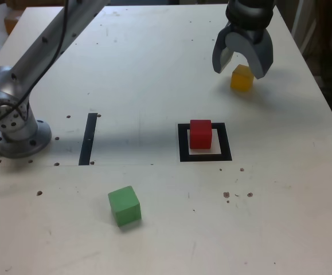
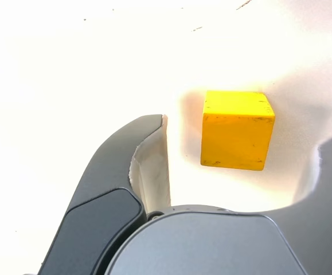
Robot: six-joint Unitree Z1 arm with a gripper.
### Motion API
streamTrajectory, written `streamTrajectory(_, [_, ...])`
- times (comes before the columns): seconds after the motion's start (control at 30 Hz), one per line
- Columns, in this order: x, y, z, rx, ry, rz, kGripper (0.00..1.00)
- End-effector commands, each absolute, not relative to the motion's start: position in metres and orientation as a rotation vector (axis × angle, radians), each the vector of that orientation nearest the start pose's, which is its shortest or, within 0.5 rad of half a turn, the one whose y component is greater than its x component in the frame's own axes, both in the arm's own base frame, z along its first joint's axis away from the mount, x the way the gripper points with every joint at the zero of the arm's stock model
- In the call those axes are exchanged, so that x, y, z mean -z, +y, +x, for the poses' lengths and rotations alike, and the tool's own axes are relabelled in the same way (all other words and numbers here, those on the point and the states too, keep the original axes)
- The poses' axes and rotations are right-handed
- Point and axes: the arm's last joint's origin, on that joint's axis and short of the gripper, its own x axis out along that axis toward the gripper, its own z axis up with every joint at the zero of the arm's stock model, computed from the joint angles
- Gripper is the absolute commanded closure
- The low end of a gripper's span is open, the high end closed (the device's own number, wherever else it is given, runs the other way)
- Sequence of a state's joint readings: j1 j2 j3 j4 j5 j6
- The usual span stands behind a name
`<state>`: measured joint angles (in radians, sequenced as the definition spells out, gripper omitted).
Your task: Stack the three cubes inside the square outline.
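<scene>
Pincer [image 1: 241, 63] open over yellow cube [image 1: 241, 78] | red cube [image 1: 200, 133] inside square outline [image 1: 183, 143]

A pale table [image 1: 154, 69], dotted with small dark marks and holes, is lit evenly from above. A black strip [image 1: 88, 138] is stuck on it. Dim clutter is seen beyond its far edge.
</scene>
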<state>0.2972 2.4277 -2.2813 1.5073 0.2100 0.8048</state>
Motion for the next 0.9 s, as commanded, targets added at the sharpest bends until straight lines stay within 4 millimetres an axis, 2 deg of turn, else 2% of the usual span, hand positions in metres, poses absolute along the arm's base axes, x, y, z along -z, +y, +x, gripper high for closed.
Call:
streamTrajectory(0.0, [-0.2374, 0.1510, 0.4549, 0.306, 1.715, 0.521, 0.28])
streamTrajectory(0.53, [-0.2341, 0.1538, 0.4569, 0.301, 1.698, 0.501, 0.44])
streamTrajectory(0.87, [-0.2331, 0.1530, 0.4565, 0.316, 1.688, 0.483, 0.45])
